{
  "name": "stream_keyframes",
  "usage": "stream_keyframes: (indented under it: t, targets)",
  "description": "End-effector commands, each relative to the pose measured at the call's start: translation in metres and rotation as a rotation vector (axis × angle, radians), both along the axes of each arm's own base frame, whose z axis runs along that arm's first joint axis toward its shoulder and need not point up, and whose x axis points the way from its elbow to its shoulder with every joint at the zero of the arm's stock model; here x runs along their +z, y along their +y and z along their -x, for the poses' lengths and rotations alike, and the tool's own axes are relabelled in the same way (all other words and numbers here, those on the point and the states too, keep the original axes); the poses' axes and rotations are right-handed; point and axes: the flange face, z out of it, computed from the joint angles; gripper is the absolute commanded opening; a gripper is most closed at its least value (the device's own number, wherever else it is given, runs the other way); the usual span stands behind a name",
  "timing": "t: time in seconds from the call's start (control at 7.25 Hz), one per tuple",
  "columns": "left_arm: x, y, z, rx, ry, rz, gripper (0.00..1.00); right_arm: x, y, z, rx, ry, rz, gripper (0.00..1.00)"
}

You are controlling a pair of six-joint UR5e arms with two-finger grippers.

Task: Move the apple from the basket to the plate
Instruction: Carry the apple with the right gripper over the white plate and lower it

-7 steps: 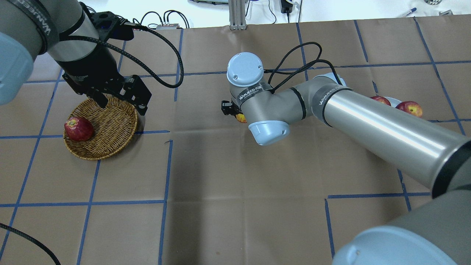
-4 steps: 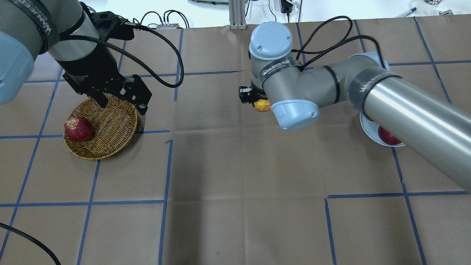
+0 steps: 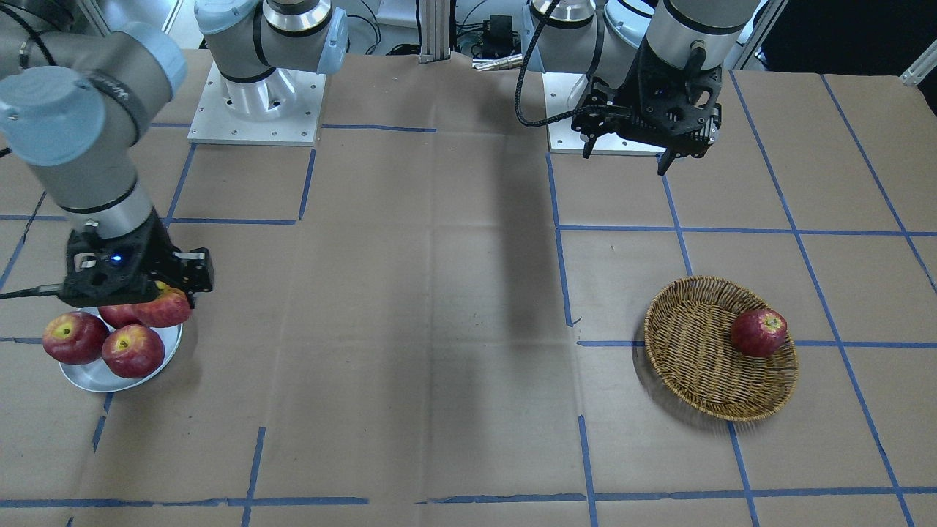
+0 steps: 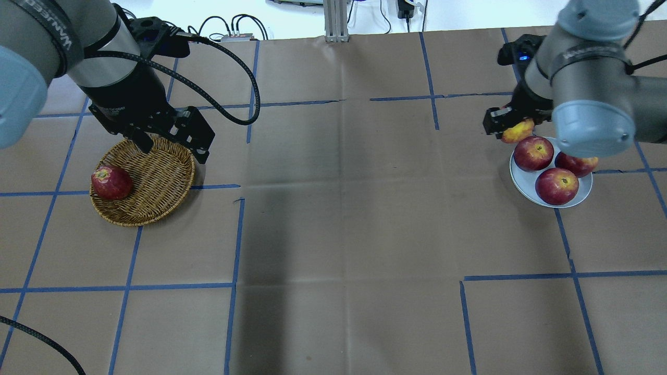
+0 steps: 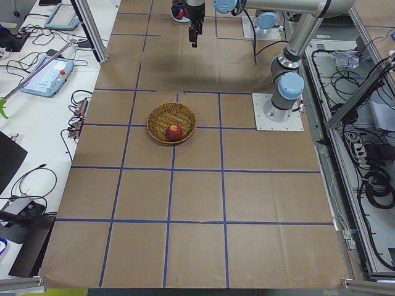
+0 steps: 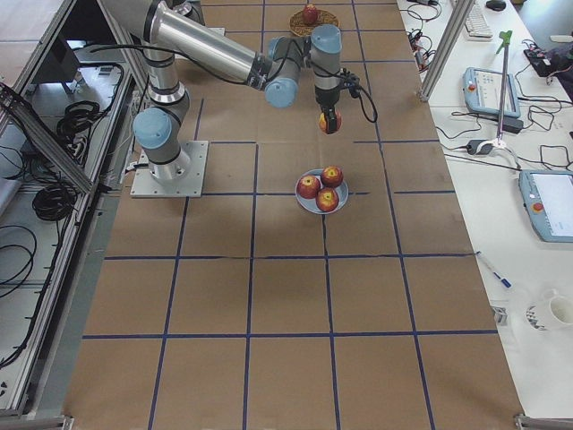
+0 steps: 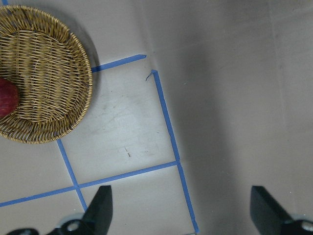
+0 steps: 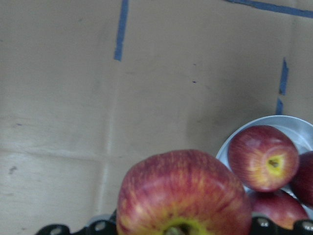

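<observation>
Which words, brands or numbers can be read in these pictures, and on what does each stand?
"WANJEED": black band on the left arm, overhead view.
"WANJEED": black band on the right arm, overhead view; fainter.
Band lettering on the right arm in the front view: too blurred to read.
No other text is legible.

Lighting bright and even, from overhead. A broad soft shadow band runs from centre to 6 o'clock across the table (image 4: 333,156). Mild glare on the plate (image 4: 521,179). Right wrist view: apple (image 8: 183,191) at 6 o'clock slightly soft; background acceptably sharp.
</observation>
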Motion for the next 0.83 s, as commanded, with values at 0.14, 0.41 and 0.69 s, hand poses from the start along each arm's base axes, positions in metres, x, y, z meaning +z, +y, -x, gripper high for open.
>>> stream_keyframes:
  t: [0.14,0.41,0.69]
  targets:
    - [0.0,0.0,0.0,0.0,0.0,0.0,0.99,-0.028,0.0,0.123,0.075,-0.045,0.003,0.49]
    - [0.0,0.001,0.0,0.0,0.0,-0.002,0.99,-0.06,-0.008,0.131,0.069,-0.063,-0.033,0.49]
    - [0.0,0.001,0.0,0.0,0.0,-0.002,0.99,-0.076,0.001,0.127,0.068,-0.079,-0.064,0.49]
